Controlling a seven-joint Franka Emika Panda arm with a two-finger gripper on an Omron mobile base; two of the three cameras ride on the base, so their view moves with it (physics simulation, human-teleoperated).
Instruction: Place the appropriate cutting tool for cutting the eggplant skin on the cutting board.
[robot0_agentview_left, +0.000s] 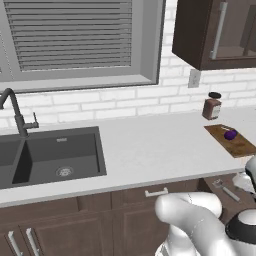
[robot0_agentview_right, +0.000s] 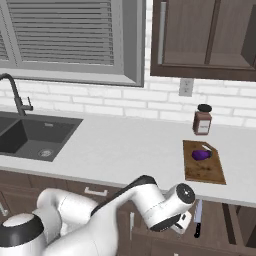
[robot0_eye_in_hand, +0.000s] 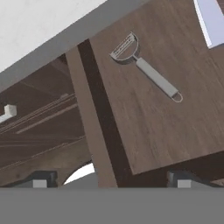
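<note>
The small purple eggplant (robot0_agentview_left: 230, 134) (robot0_agentview_right: 201, 155) lies on the brown wooden cutting board (robot0_agentview_left: 239, 146) (robot0_agentview_right: 205, 172) at the right end of the counter. Below the counter edge a drawer (robot0_eye_in_hand: 175, 118) stands pulled out. A grey-handled peeler (robot0_eye_in_hand: 146, 70) (robot0_agentview_left: 226, 190) lies on the drawer's bottom, and a knife (robot0_agentview_right: 198, 217) rests beside it, its pale blade (robot0_eye_in_hand: 211, 19) at the top right of the hand view. My gripper (robot0_eye_in_hand: 111, 180) hovers over the drawer, open and holding nothing, with the peeler ahead of its fingertips (robot0_eye_in_hand: 40, 181).
A brown jar with a black lid (robot0_agentview_left: 212, 106) (robot0_agentview_right: 202, 121) stands against the wall behind the board. At the left are a dark sink (robot0_agentview_left: 60, 155) and a faucet (robot0_agentview_left: 15, 112). The drawer's side wall (robot0_eye_in_hand: 94, 122) runs under my hand, and the white counter (robot0_eye_in_hand: 39, 26) overhangs it.
</note>
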